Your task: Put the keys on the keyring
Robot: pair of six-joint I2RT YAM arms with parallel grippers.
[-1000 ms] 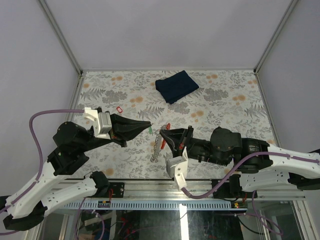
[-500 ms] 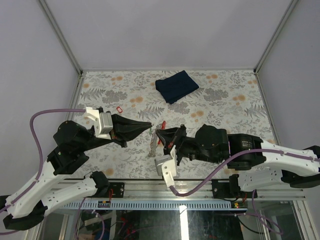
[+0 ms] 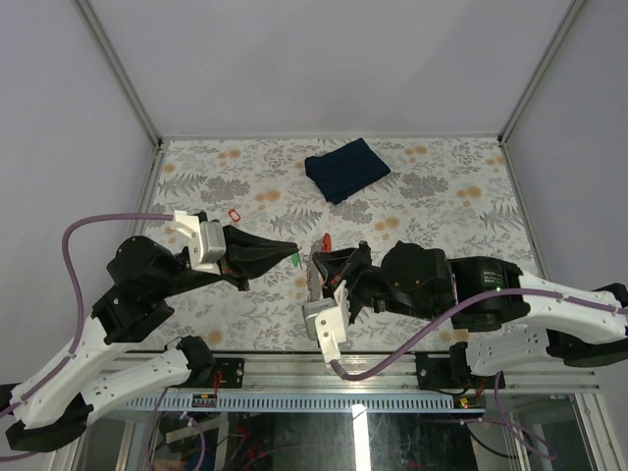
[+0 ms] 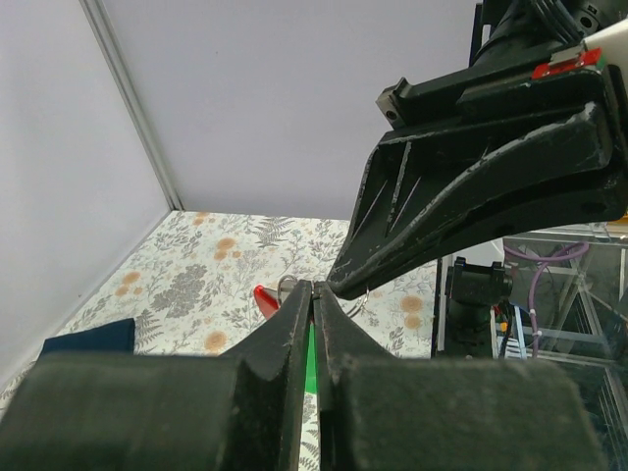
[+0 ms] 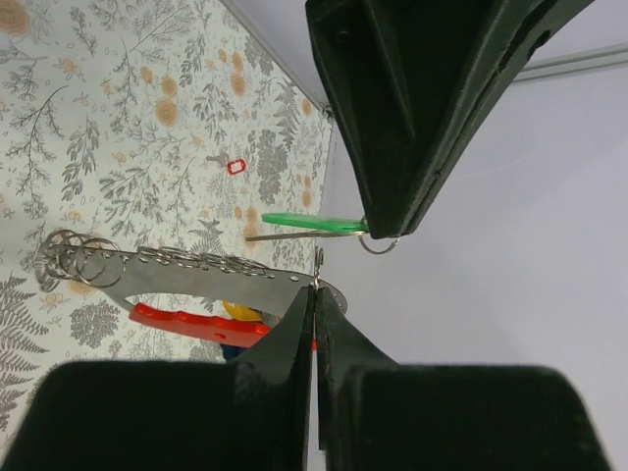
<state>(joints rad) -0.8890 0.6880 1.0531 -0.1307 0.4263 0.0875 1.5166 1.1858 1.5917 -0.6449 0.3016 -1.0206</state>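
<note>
Two clamped pincers: left pincer (image 4: 312, 287) grips green key (image 5: 309, 223), right pincer (image 5: 314, 288) grips keyring (image 5: 196, 270).

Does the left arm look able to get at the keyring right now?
Likely yes. The left gripper, shut on the green key, sits just beside the keyring that the right gripper grips, and the right wrist view shows only open air between them.
</note>
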